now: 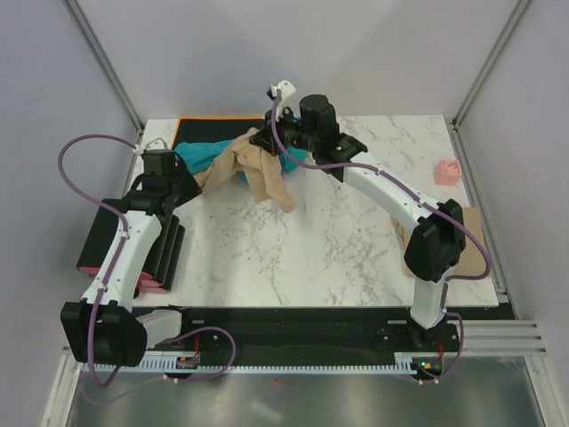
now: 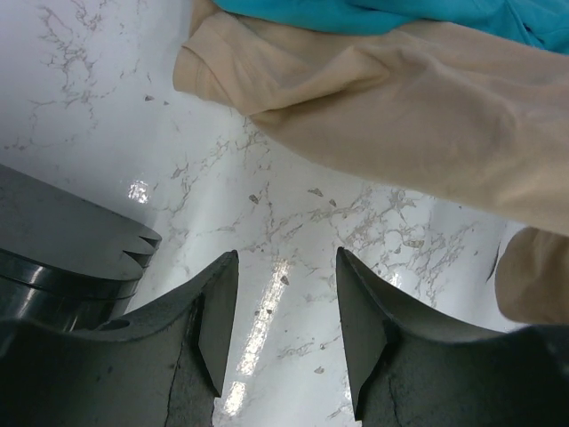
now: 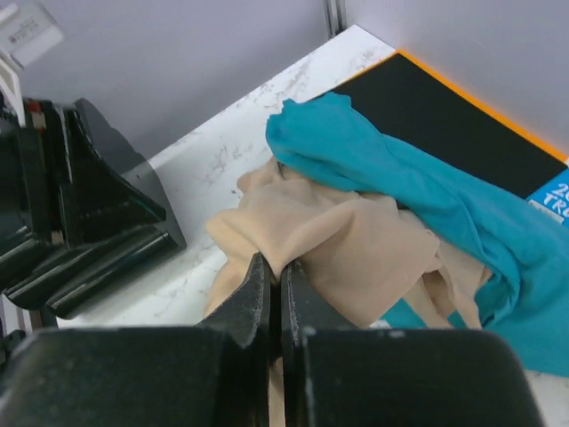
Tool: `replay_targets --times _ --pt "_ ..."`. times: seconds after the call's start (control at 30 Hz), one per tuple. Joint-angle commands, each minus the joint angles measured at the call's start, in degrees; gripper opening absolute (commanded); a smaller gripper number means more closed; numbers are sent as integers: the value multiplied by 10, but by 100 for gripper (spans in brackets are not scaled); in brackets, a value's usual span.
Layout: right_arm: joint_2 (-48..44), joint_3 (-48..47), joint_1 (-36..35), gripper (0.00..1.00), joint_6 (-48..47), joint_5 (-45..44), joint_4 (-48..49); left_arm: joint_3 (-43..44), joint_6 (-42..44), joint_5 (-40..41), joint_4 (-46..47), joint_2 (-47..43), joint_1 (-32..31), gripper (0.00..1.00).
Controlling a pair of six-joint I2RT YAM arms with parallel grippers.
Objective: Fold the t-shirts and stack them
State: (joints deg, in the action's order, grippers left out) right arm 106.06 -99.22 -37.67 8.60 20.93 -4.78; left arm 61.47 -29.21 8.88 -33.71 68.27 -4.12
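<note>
A crumpled tan t-shirt lies at the back of the marble table, partly over a teal-blue garment. My right gripper is shut on a raised fold of the tan t-shirt; in the right wrist view its jaws pinch the cloth with no gap, and the teal garment lies behind. My left gripper hovers left of the pile. In the left wrist view it stands open over bare marble, with the tan t-shirt and the teal cloth just beyond its fingertips.
A black board with an orange edge lies under the teal garment at the back left. A black and pink stack sits at the table's left edge. A pink object and a brown card lie at the right.
</note>
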Motion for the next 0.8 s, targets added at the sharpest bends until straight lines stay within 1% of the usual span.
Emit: replay_targets --times 0.0,0.17,0.33,0.43,0.6,0.77 --pt "47 -134 -27 0 -7 34 -6 -5 19 17 15 -16 -11 56" --pt "33 -184 -63 0 -35 22 -2 -5 20 24 15 -16 -15 56" --pt "11 -227 -65 0 -44 22 -6 -5 17 23 15 -14 -17 56" --pt "-19 -233 -67 0 -48 20 -7 -5 18 24 15 -14 -18 56" --pt "-80 -237 -79 0 -64 3 -37 -4 18 23 15 -13 -19 56" --pt "-152 -198 -85 0 -67 -8 -47 -4 18 20 15 -14 -22 56"
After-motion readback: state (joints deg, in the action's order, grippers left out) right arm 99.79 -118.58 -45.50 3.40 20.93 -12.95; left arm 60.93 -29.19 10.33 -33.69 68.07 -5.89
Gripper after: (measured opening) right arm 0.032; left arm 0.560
